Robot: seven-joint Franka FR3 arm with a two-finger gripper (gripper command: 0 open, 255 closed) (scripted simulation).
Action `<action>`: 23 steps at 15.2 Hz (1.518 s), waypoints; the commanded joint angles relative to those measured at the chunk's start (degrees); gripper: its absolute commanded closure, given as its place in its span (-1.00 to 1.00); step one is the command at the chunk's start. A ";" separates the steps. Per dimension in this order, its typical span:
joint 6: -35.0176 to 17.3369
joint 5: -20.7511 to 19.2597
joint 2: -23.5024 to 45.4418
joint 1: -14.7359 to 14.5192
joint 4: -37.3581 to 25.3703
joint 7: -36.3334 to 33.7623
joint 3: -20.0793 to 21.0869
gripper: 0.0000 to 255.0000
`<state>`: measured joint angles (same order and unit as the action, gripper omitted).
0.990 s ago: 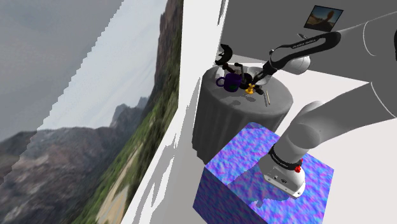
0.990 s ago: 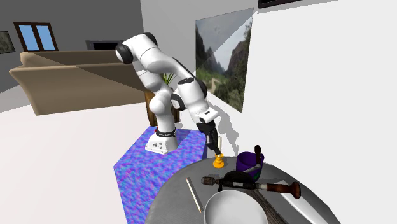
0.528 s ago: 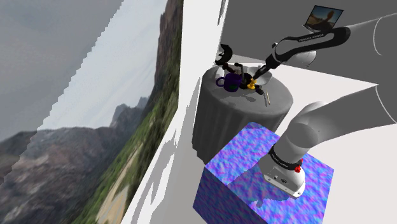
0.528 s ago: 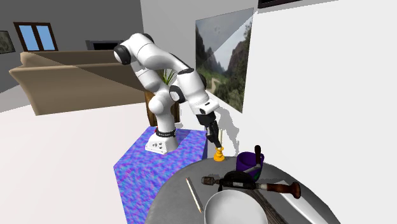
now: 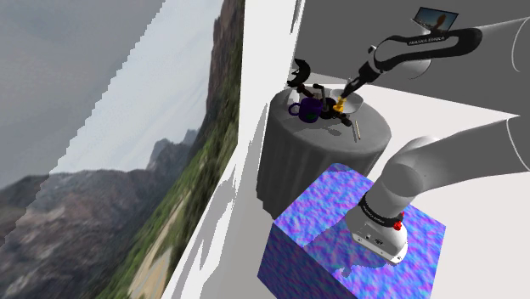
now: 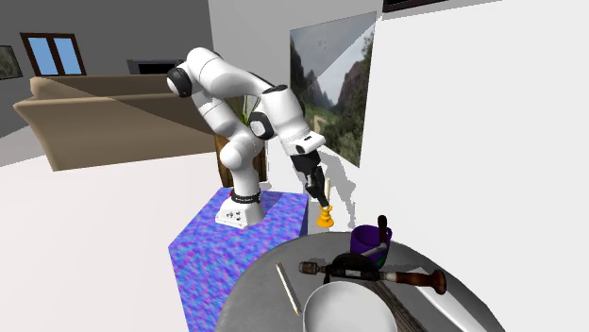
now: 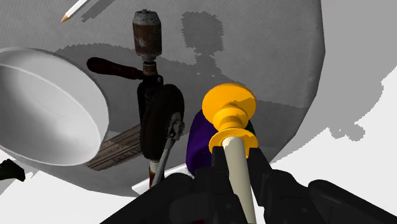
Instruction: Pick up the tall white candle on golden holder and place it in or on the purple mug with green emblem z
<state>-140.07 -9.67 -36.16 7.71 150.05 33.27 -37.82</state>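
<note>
My black gripper (image 6: 321, 199) is shut on the pale candle (image 7: 239, 173), whose golden holder (image 7: 229, 112) points away from the hand. The candle hangs in the air above the round grey table (image 6: 269, 300), near its edge on the robot's side. In the second exterior view the golden holder (image 6: 324, 218) floats just left of and above the purple mug (image 6: 367, 240). In the shoulder view the gripper (image 5: 346, 92) and the holder (image 5: 340, 106) sit just right of the mug (image 5: 307, 109). Behind the held candle, part of the purple mug (image 7: 200, 141) peeks out.
A white bowl (image 6: 349, 309), a hand drill (image 6: 373, 272) with dark red handles, a ruler (image 7: 118, 147) and a pencil (image 6: 287, 288) lie on the table. The blue-purple stand (image 6: 236, 247) is beside the table. A landscape picture (image 6: 328, 85) hangs on the wall.
The gripper has risen with the candle in it, so the golden holder has left the tabletop and now hangs higher, level with the mug's top.
</note>
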 commanded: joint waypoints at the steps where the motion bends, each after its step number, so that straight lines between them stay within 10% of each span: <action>1: 1.78 0.02 -0.64 0.17 -1.11 -0.39 0.69 1.00; 7: 6.57 0.23 -2.15 0.46 -4.40 -1.39 2.50 1.00; 19: 1.01 12.69 21.94 -14.11 -22.02 -4.50 1.37 1.00; 23: -2.03 14.03 23.15 -14.57 -19.96 -3.15 0.60 1.00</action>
<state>-141.13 3.99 -13.36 -6.70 129.43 29.84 -37.05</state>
